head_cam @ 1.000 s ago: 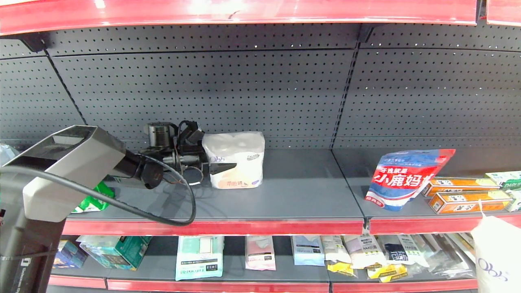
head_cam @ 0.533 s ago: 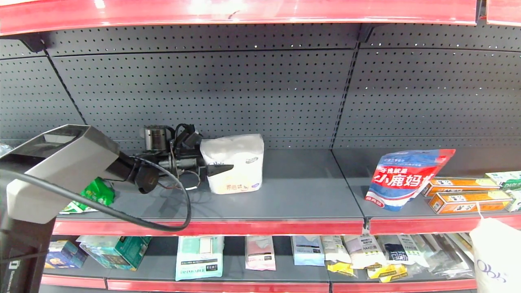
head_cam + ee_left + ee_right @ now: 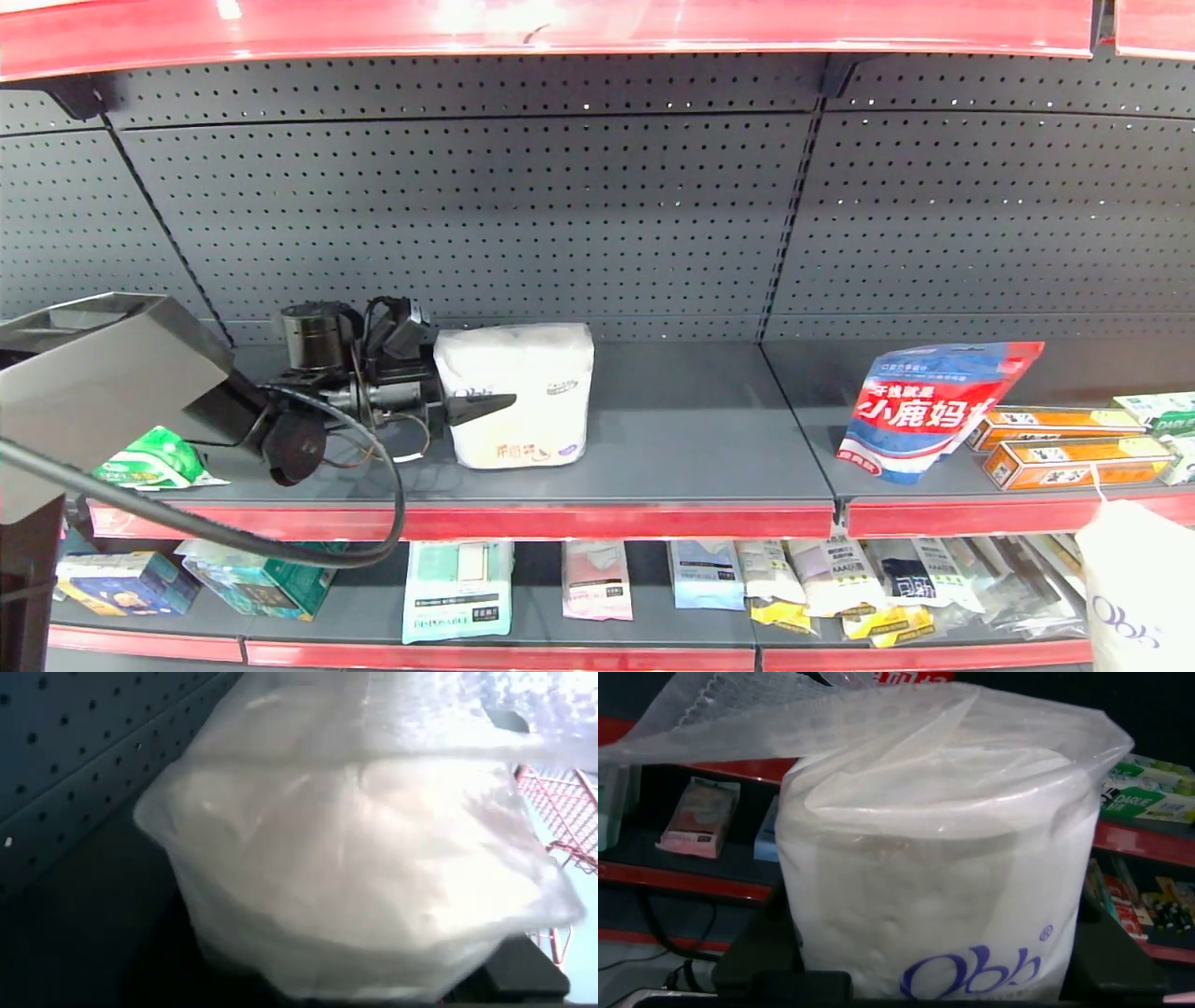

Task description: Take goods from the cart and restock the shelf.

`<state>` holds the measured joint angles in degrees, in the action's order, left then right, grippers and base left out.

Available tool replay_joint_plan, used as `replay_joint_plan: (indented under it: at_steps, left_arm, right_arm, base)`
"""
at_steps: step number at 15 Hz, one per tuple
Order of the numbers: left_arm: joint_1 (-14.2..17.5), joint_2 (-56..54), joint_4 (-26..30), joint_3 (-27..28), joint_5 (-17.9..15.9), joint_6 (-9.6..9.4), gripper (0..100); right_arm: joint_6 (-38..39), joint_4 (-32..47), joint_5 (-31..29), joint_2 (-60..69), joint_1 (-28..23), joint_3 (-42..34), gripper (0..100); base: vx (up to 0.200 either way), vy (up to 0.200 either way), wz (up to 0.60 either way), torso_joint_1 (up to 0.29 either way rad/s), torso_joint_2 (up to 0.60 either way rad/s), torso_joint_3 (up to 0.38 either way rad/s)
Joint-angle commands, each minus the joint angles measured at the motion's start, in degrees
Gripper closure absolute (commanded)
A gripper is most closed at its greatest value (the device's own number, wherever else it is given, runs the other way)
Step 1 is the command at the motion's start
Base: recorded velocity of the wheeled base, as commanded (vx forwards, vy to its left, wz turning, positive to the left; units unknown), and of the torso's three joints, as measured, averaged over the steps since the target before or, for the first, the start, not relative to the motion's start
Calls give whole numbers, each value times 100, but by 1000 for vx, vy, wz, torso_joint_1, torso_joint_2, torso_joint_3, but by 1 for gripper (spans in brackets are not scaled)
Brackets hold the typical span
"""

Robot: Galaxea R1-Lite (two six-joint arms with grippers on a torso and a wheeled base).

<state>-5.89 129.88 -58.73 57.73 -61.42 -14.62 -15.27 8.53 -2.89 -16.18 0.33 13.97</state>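
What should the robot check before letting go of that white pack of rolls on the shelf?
1. The white pack stands upright with its base on the shelf: ok.
2. The left gripper clamps it, one finger across its front: ok.
3. Bare shelf lies between it and the red-and-blue pouch: ok.
4. It sits back from the red front edge: ok.
5. The hanging cable will not snag on withdrawal: cannot tell.
6. The second pack is held in the right gripper: ok.
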Motion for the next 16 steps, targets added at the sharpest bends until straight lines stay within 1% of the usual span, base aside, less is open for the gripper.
replay_joint_plan:
  at_steps: [1, 2, 4, 5, 7, 8, 12, 14, 16]
  left_arm:
    - [44, -129, -253, -377, -72, 29, 100]
    - [70, -138, -499, -579, -99, 117, 100]
    - [70, -138, -877, -843, -274, 214, 100]
    - [70, -138, -1193, -1089, -362, 337, 100]
    - [70, -129, -1527, -1273, -415, 521, 100]
    - [70, -121, -1580, -1282, -441, 548, 100]
    - [70, -24, -1694, -1230, -450, 548, 100]
    - [70, -6, -1729, -1291, -459, 539, 100]
    - [70, 2, -1808, -1317, -538, 548, 100]
  right_arm:
    - [-11, -1, -1, -26, 2, 0, 100]
    - [-2, -1, -1, -43, 2, 9, 100]
    - [-11, -1, -1, -43, 2, -17, 100]
    - [-11, -1, -1, -43, 2, -35, 100]
    - [-28, -1, -1, -43, 2, -26, 100]
    - [-28, -1, -1, -43, 2, -26, 100]
    - [-46, -1, -1, -35, 2, -8, 100]
    - [-63, -1, -1, -43, 2, 9, 100]
    - [-81, -1, -1, -43, 2, 18, 100]
  base:
    - [0, 0, 0, 0, 0, 0]
    - [0, 0, 0, 0, 0, 0]
    - [0, 0, 0, 0, 0, 0]
    - [0, 0, 0, 0, 0, 0]
    - [0, 0, 0, 0, 0, 0]
    - [0, 0, 0, 0, 0, 0]
    - [0, 0, 0, 0, 0, 0]
    - [0, 0, 0, 0, 0, 0]
    - [0, 0, 0, 0, 0, 0]
